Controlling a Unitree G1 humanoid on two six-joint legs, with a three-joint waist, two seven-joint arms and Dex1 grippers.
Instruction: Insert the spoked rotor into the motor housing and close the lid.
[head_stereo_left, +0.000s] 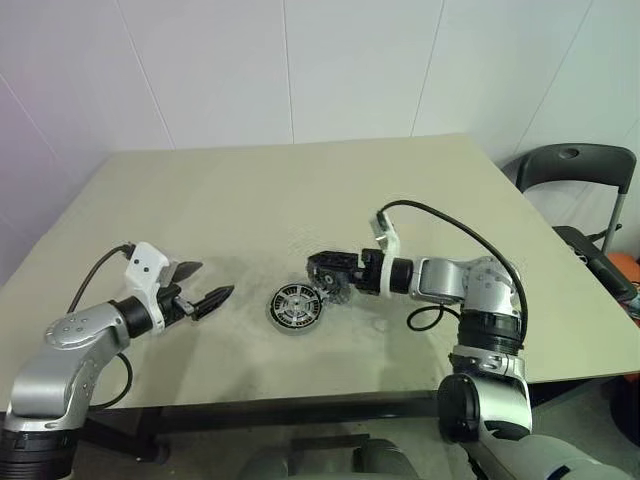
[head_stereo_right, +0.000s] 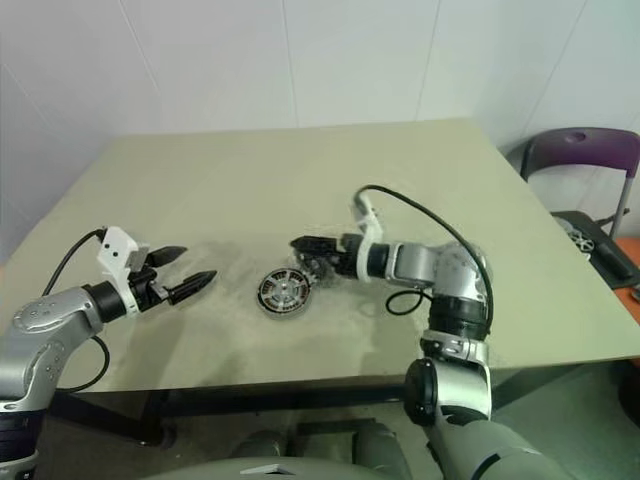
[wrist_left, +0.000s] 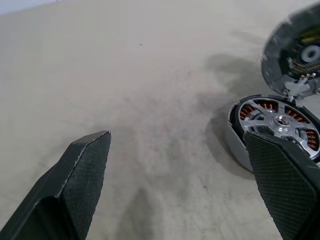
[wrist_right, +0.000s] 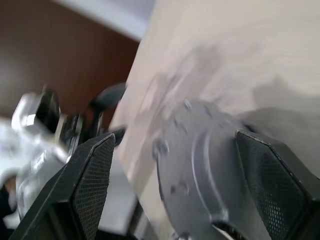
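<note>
The motor housing (head_stereo_left: 296, 305) lies on the table's front middle, its copper windings showing through the gaps of the silver spoked rotor (wrist_left: 277, 120) seated in its top. Just right of it and above the table, the dull grey lid (wrist_left: 290, 50) hangs tilted on edge. My right gripper (head_stereo_left: 322, 276) points left, and its two fingers are shut on the lid (wrist_right: 200, 150) across its width. My left gripper (head_stereo_left: 213, 280) hovers open to the left of the housing, a short gap away, with nothing between its fingers.
The beige table (head_stereo_left: 250, 190) stretches back to a white tiled wall. A dark chair (head_stereo_left: 575, 170) stands past the table's right corner. A black cable (head_stereo_left: 450, 225) loops along my right forearm.
</note>
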